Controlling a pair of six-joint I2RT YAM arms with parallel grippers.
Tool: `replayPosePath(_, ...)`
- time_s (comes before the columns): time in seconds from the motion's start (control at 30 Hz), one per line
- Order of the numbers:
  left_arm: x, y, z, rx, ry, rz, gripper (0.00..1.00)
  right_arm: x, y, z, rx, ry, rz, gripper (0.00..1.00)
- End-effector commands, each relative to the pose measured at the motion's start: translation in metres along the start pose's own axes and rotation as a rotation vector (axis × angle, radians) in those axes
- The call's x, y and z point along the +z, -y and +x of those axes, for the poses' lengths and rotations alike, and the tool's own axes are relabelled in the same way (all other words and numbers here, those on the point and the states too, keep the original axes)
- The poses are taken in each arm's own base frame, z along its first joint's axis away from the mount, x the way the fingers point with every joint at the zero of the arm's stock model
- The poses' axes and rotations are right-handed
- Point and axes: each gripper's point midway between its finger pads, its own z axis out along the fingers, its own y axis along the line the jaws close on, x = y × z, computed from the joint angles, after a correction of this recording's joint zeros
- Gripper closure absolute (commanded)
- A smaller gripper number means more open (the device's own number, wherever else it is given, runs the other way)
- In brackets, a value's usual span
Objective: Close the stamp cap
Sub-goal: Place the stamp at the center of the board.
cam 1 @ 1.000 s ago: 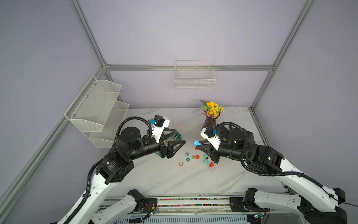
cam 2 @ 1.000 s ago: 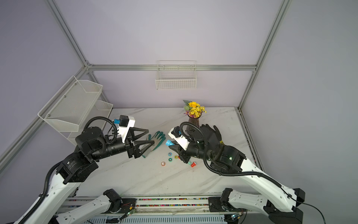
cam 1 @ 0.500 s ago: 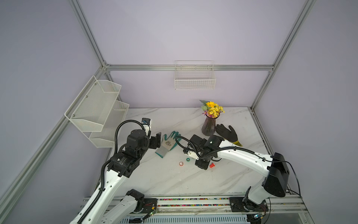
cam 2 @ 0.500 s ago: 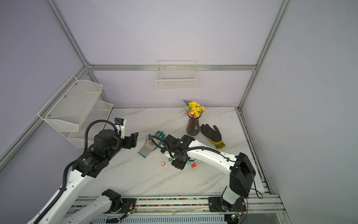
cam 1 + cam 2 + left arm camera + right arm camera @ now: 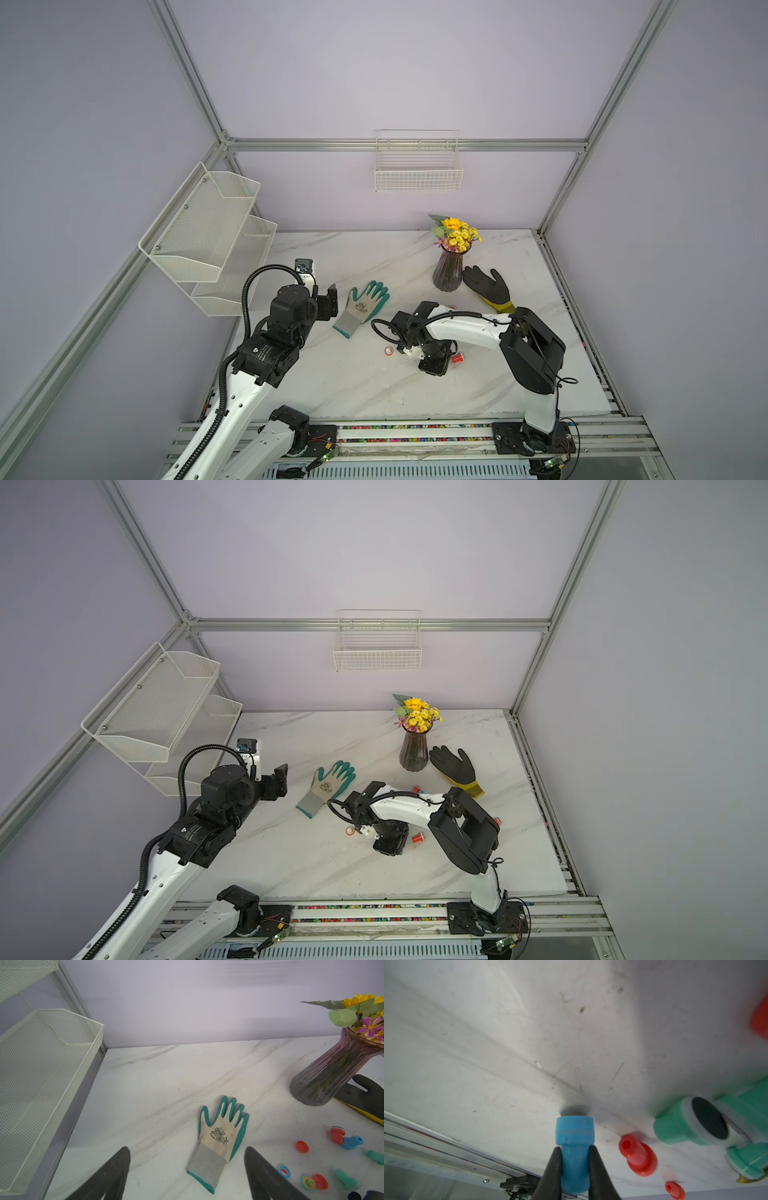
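The blue stamp [image 5: 574, 1128] is being pinched by its narrow handle between the fingers of the right claw [image 5: 575, 1149]. Its wide end is being pointed down at the tabletop [image 5: 488, 1043], either just above it or touching it; which of the two cannot be told, since only a dark shadow is being shown beneath. A seam is being seen around the wide end, so the cap is being judged as already seated, or nearly so. A last press and a release are probably being left to do. Close by, a green stamp [image 5: 691, 1124] is being left lying with its dark pad bare, and a red stamp [image 5: 638, 1157] is being left beside the blue one, not touching it. The left claw [image 5: 186, 1150] is being held spread wide and empty over the tabletop near a teal glove [image 5: 220, 1136], well apart from the blue stamp.
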Motion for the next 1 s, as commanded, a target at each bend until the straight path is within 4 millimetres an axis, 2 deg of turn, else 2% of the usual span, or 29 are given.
replayPosePath(0.0, -0.004, -0.005, -0.013, -0.022, 0.056, -0.016, 0.14, -0.001, 0.002, -0.009, -0.006, 0.025, 0.009, 0.78)
replayPosePath(0.07, -0.003, -0.005, -0.012, -0.022, 0.052, -0.018, 0.14, -0.012, 0.003, -0.014, 0.004, 0.074, 0.011, 0.70)
replayPosePath(0.17, -0.003, -0.007, -0.013, -0.023, 0.051, -0.022, 0.14, -0.030, 0.000, -0.019, 0.013, 0.151, -0.004, 0.63)
replayPosePath(0.33, -0.002, -0.008, -0.011, -0.027, 0.047, -0.025, 0.14, -0.052, 0.001, -0.018, 0.083, 0.258, -0.019, 0.59)
replayPosePath(0.43, -0.001, -0.009, -0.011, -0.030, 0.044, -0.028, 0.14, -0.070, 0.009, -0.021, 0.224, 0.395, -0.029, 0.59)
replayPosePath(0.57, 0.001, -0.010, -0.010, -0.034, 0.035, -0.029, 0.14, -0.096, 0.031, -0.024, 0.579, 0.591, -0.011, 0.57)
replayPosePath(0.63, 0.003, -0.012, -0.009, -0.040, 0.031, -0.034, 0.14, -0.092, 0.032, -0.023, 0.760, 0.616, -0.056, 0.58)
replayPosePath(0.7, 0.003, -0.014, -0.008, -0.045, 0.027, -0.040, 0.14, -0.078, 0.031, -0.019, 0.923, 0.558, -0.093, 0.60)
replayPosePath(0.8, 0.004, -0.016, -0.008, -0.054, 0.025, -0.044, 0.13, -0.060, 0.022, -0.020, 0.975, 0.477, -0.126, 0.62)
replayPosePath(0.97, 0.007, -0.017, -0.005, -0.056, 0.012, -0.048, 0.14, -0.050, 0.022, -0.014, 1.029, 0.456, -0.084, 0.62)
